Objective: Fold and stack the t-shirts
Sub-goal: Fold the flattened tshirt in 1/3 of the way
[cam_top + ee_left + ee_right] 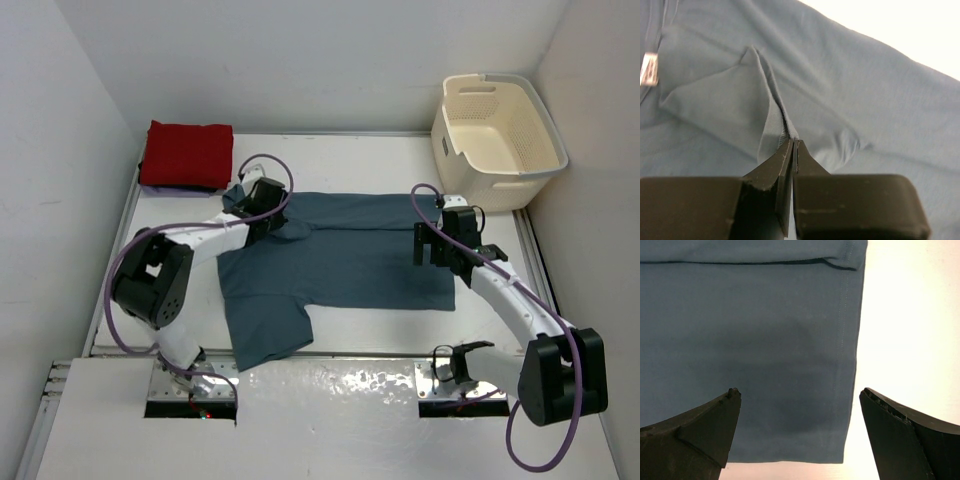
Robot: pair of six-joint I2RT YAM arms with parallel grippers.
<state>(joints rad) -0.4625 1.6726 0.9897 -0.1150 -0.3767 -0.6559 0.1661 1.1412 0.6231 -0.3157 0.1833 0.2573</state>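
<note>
1. Your left gripper [794, 145] is pinched shut on a raised fold of the teal t-shirt [850, 100].
2. Your right gripper [799, 392] hangs wide open over the hem edge, holding nothing.
3. The teal shirt lies spread mid-table [350, 160]; the red t-shirt [187, 153] sits folded at the far-left corner.

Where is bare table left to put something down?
Far strip between the red shirt and the basket, beyond the teal shirt. Near strip along its side edge, between the sleeve and the right arm. Crowded: its end nearest the red shirt, where the left pincer pinches a fold.
</note>
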